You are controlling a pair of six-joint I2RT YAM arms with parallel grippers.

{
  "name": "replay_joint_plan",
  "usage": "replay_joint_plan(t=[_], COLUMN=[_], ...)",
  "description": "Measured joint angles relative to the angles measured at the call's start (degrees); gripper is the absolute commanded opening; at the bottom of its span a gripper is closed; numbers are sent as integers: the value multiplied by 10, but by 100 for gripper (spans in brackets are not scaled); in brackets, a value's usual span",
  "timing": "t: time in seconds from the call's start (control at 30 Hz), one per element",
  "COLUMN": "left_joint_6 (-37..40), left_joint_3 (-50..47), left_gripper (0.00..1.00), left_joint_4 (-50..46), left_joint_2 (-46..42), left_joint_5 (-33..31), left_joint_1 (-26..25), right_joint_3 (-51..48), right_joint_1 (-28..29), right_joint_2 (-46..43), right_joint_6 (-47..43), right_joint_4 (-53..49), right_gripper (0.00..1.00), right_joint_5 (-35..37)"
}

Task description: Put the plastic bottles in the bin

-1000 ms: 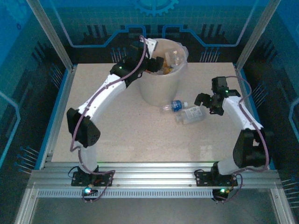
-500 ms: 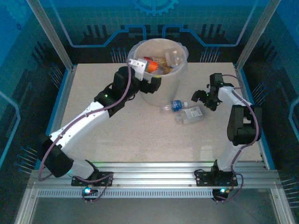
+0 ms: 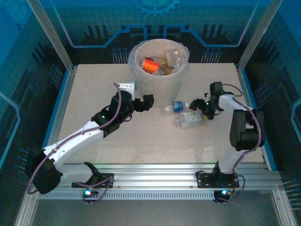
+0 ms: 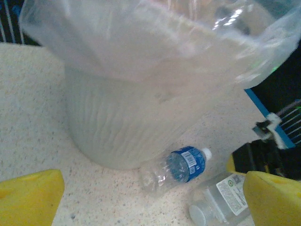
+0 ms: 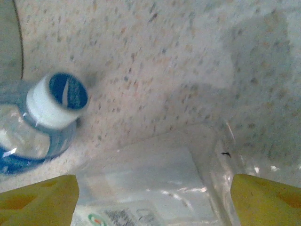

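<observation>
Pick-up step: the right hand (image 5: 151, 200) hangs wide open and empty, poised astride the white-labelled bottle (image 3: 190, 118) lying flat on the worktop (image 3: 141, 136). The blue-labelled bottle (image 3: 175, 107) lies just beside, at the foot of the bin (image 3: 160, 87). Next, I reckon: drop, close, lift to the rim. Meanwhile the left hand (image 4: 151, 198) sits open, empty, near the bin

Two bottles are counted on the table (image 3: 155, 141): one blue-label bottle (image 3: 177, 107), one white-label bottle (image 3: 189, 118). One bin (image 3: 160, 92) is counted; binned bottles (image 3: 175, 59) cannot be counted.
</observation>
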Motion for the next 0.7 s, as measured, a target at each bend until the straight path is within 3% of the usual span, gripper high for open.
replay_joint_plan(t=[0.4, 0.7], left_joint_6=[-63, -72], left_joint_3=[-64, -120], left_gripper=[99, 99], left_joint_4=[-3, 17], left_joint_2=[0, 12], left_joint_5=[-49, -66], left_joint_1=[-35, -71], right_joint_3=[-141, -169], right_joint_1=[80, 172], right_joint_2=[-146, -180], right_joint_6=[56, 106], right_joint_4=[30, 45], right_gripper=[91, 93], right_joint_5=[-33, -36])
